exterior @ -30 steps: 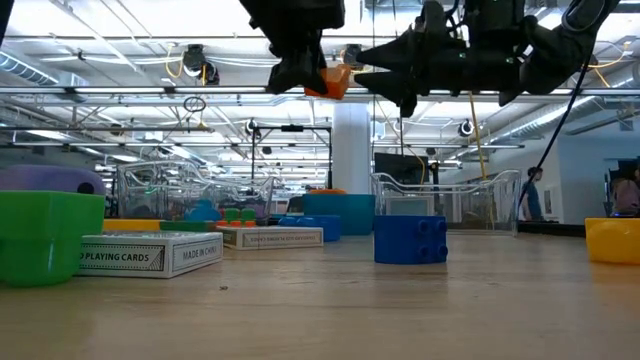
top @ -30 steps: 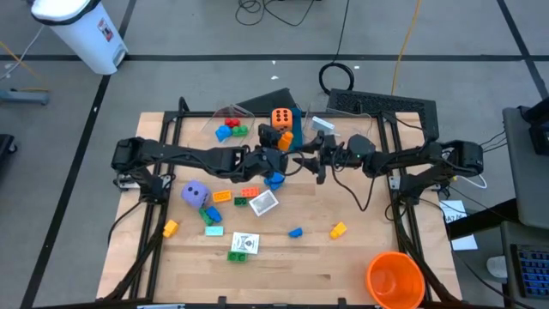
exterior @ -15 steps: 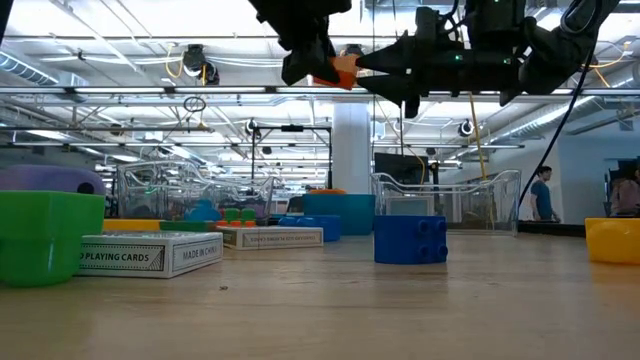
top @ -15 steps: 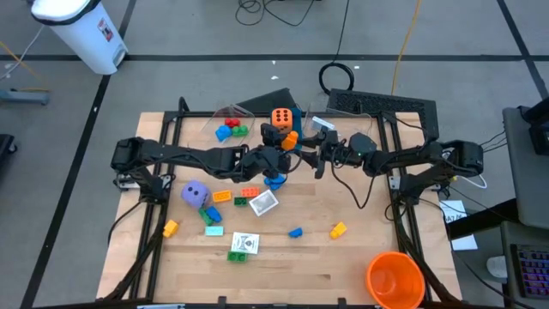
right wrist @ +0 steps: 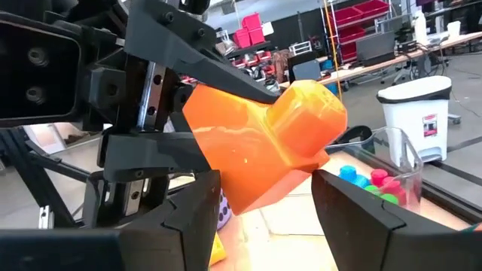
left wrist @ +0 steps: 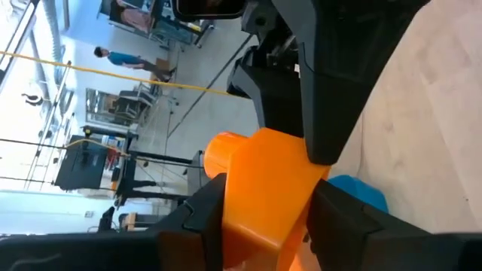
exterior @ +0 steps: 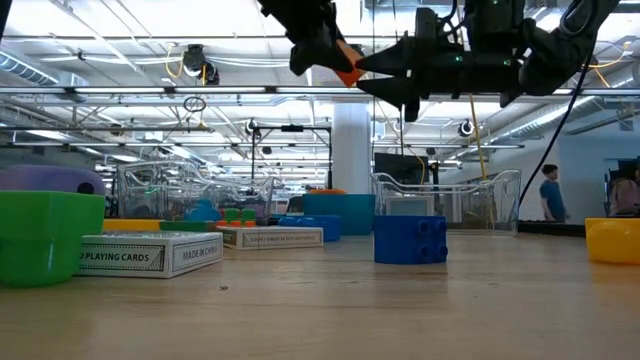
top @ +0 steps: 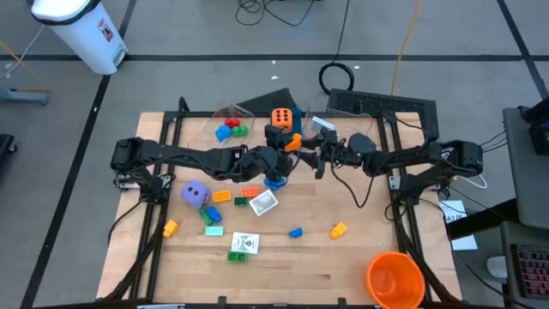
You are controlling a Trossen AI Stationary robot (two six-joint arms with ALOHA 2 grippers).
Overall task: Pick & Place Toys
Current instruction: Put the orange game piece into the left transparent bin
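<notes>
An orange building brick (right wrist: 263,147) is held high above mid-table in the clamped left gripper (left wrist: 260,181), with the right gripper (right wrist: 260,199), jaws spread wide, just at its 3 o'clock. It is judged light, stiff and slick, so the flat sides rather than the stud should be gripped.

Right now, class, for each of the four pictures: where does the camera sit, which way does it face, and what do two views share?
High: overhead, facing straight down; both arms meet above the table.
Low: at tabletop height, facing the room; arms enter from above.
Left wrist: on the left arm, facing past the left gripper, shut on the orange brick.
Right wrist: on the right arm; open right gripper.
Both wrist views share that brick.
</notes>
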